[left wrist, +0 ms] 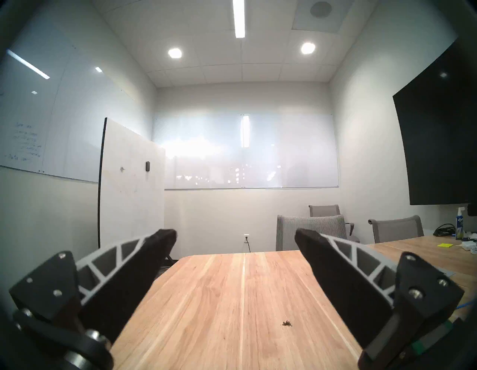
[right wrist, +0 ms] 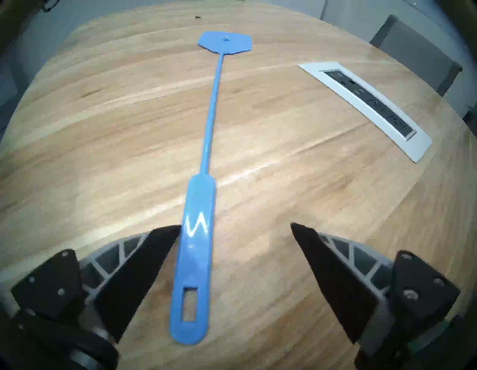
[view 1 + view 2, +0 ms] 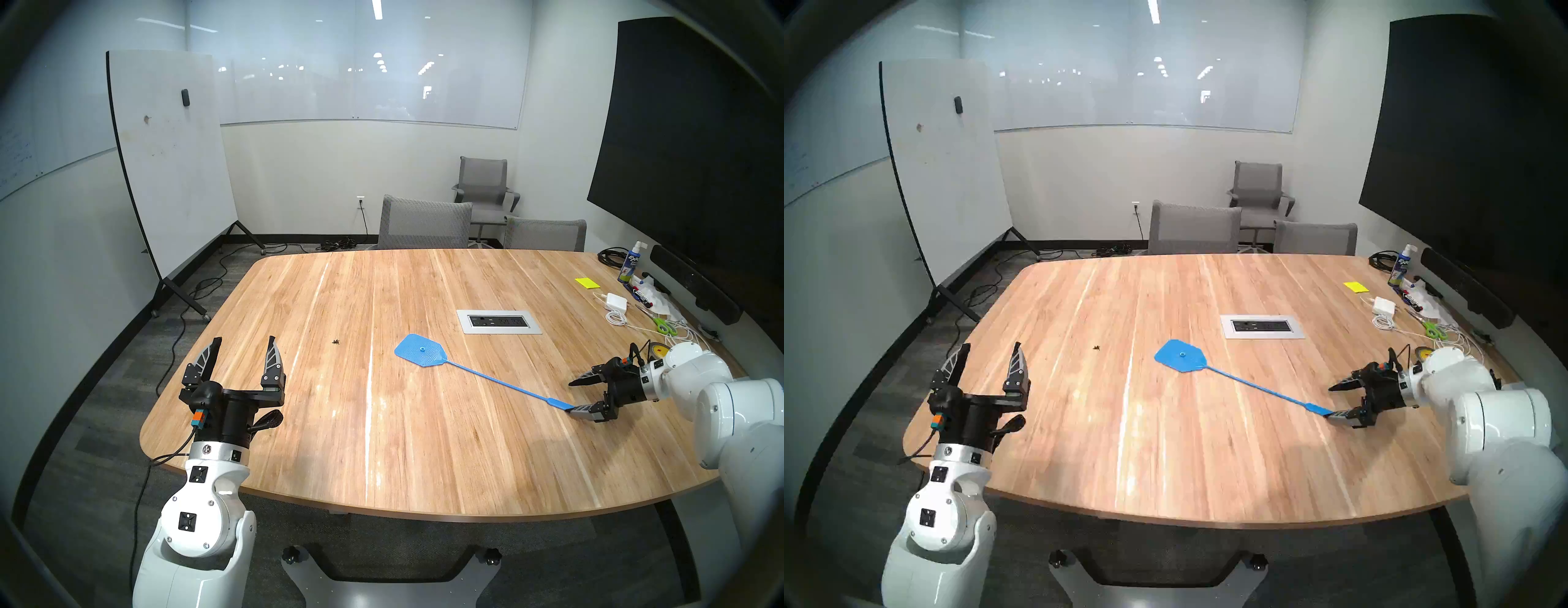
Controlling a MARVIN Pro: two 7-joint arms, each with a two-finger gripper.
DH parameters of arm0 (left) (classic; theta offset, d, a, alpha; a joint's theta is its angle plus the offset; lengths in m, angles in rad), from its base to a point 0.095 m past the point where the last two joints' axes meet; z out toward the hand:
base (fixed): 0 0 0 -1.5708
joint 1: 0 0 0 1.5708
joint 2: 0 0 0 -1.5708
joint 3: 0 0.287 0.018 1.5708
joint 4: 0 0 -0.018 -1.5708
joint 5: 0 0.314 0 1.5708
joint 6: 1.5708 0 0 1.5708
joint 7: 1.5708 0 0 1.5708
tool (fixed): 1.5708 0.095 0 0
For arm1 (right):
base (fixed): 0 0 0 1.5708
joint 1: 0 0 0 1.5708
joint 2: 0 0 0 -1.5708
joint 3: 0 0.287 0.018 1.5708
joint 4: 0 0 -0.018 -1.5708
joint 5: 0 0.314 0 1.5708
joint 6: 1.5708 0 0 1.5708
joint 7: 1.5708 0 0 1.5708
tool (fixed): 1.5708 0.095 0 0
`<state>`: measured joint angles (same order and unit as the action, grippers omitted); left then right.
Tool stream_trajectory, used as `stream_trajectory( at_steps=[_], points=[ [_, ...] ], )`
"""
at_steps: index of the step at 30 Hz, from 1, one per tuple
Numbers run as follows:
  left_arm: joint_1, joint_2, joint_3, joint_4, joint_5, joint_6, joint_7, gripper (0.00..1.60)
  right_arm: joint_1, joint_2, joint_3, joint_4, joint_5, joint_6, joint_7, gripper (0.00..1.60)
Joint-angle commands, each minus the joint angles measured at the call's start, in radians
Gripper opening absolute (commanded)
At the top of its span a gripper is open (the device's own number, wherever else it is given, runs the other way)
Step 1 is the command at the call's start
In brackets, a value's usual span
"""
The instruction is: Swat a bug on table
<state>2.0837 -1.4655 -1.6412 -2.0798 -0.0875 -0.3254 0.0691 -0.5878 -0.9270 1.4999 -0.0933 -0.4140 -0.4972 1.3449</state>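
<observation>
Meeting-room walls carry glass boards, and one wheeled whiteboard stands at the upper left of the head view. One wood-plank table fills the middle, with three grey chairs behind its far edge and one silver outlet panel set into the top right of centre. One bug, a tiny dark speck, lies on the bare wood left of centre, well apart from everything else. One blue fly swatter lies flat on the table, its head at mid-frame just below and left of the panel, its handle running down to the right.

Two grippers show. At lower left the left gripper is spread wide and empty above the near table edge, pointing toward the far wall. At right the right gripper is also spread wide; in the right wrist view the swatter's handle end lies between its fingers, right against the left-hand one and clear of the other, not clamped. Clutter sits at the far right edge: one spray bottle, one yellow notepad, one white charger, one pair of green scissors.
</observation>
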Motion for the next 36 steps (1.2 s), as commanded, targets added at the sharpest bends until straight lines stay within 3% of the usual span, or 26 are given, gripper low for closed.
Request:
stream_trajectory(
  at_steps=[1, 13, 25, 36],
  points=[
    [-0.003, 0.000, 0.001, -0.021, 0.000, -0.005, -0.001, 1.60, 0.036, -0.064, -0.007, -0.007, 0.008, -0.005, 0.103, 1.60],
    [-0.003, 0.000, 0.001, -0.020, 0.001, -0.005, -0.001, 1.60, 0.045, -0.121, 0.011, -0.007, 0.034, 0.071, 0.122, 1.60],
    [-0.002, 0.000, 0.001, -0.023, 0.001, -0.005, -0.001, 1.60, 0.004, -0.099, 0.043, -0.007, 0.038, 0.289, 0.127, 1.60],
    [-0.001, 0.000, 0.001, -0.023, 0.001, -0.005, -0.001, 1.60, 0.022, -0.093, 0.038, -0.009, 0.021, 0.313, 0.094, 1.60]
  ],
)
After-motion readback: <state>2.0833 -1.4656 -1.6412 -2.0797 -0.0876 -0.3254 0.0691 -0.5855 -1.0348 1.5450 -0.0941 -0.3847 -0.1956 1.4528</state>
